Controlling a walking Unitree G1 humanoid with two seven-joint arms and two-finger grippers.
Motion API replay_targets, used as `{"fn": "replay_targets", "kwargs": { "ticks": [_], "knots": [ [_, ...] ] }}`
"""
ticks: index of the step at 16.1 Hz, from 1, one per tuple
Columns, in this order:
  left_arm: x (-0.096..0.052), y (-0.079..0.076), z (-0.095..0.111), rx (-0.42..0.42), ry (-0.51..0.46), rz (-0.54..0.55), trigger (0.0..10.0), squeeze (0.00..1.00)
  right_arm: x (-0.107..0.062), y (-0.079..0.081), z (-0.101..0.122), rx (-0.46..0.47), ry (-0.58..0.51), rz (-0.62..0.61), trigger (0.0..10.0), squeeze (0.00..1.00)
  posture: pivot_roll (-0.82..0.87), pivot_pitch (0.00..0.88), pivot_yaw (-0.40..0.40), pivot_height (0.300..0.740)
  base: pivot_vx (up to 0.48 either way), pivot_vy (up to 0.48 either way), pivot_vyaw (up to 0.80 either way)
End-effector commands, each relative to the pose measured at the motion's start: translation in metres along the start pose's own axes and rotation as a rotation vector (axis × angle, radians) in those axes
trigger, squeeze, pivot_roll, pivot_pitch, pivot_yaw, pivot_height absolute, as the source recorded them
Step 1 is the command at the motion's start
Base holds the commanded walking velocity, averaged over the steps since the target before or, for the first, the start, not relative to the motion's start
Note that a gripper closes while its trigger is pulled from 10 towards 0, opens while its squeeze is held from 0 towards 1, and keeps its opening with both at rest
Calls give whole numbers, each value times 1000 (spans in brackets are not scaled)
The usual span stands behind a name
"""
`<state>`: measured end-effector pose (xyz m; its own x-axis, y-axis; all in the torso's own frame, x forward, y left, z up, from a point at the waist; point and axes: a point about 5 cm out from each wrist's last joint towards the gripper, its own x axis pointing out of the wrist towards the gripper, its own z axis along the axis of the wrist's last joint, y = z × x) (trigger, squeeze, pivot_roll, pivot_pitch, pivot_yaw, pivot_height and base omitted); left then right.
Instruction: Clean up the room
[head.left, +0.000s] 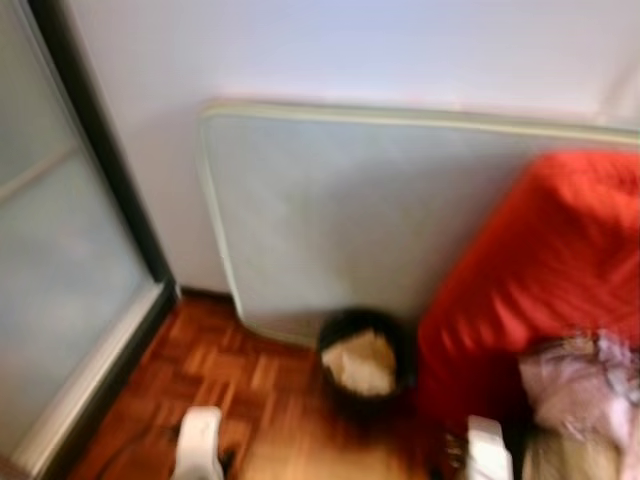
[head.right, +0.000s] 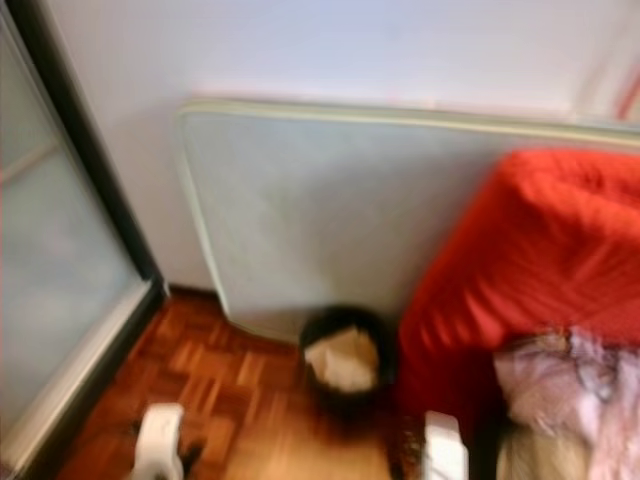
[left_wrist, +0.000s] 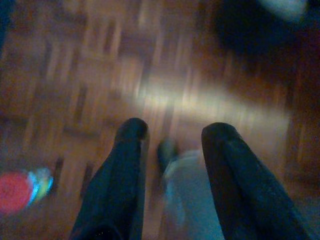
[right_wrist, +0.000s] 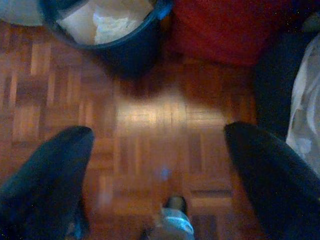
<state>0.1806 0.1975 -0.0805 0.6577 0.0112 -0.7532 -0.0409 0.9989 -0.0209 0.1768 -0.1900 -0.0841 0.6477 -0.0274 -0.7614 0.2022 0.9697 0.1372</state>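
Observation:
A black waste bin (head.left: 366, 362) with crumpled paper in it stands on the parquet floor, against a mattress and beside red bedding. The right wrist view shows the same bin (right_wrist: 127, 42) ahead of my right gripper (right_wrist: 157, 135), which is open and holds nothing above the floor. My left gripper (left_wrist: 175, 131) is open too and hangs over the parquet. A small red and blue object (left_wrist: 20, 189) lies on the floor off to one side of it, too blurred to name. Both arms hang low, left arm (head.left: 200, 440) and right arm (head.left: 490, 450).
A pale mattress (head.left: 350, 220) leans on its edge against the white wall. Red bedding (head.left: 540, 270) is heaped at the right, with pale pink crumpled cloth (head.left: 585, 380) in front of it. A frosted sliding door (head.left: 60, 260) with a dark frame bounds the left.

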Motion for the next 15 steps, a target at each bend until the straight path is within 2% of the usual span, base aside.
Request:
{"fn": "replay_targets", "kwargs": {
  "ticks": [1,6,8,11,13,15],
  "knots": [
    [3,-2,10,11,-24,-6,10000,0,-3,-5,-9,5,29,-16,10000,0,42,0,0,740,0,0,-756],
    [3,-1,10,16,-23,-6,10000,0,-3,-3,-10,1,33,-6,10000,0,42,0,2,740,0,0,-746],
    [3,-3,10,61,-16,-13,10000,0,-3,-3,-10,-2,34,-3,10000,0,42,0,1,740,0,-186,-741],
    [3,-1,9,46,-12,-4,10000,0,-3,-2,-10,-5,34,-1,10000,0,43,2,3,740,0,-109,-733],
    [3,-1,11,91,-15,-4,10000,0,-2,-1,-10,-4,37,2,10000,0,41,2,6,740,0,0,-716],
    [4,-2,13,57,-21,-2,10000,0,-3,-1,-11,-2,38,1,10000,0,38,4,7,740,0,-236,-712]
  ]
}}
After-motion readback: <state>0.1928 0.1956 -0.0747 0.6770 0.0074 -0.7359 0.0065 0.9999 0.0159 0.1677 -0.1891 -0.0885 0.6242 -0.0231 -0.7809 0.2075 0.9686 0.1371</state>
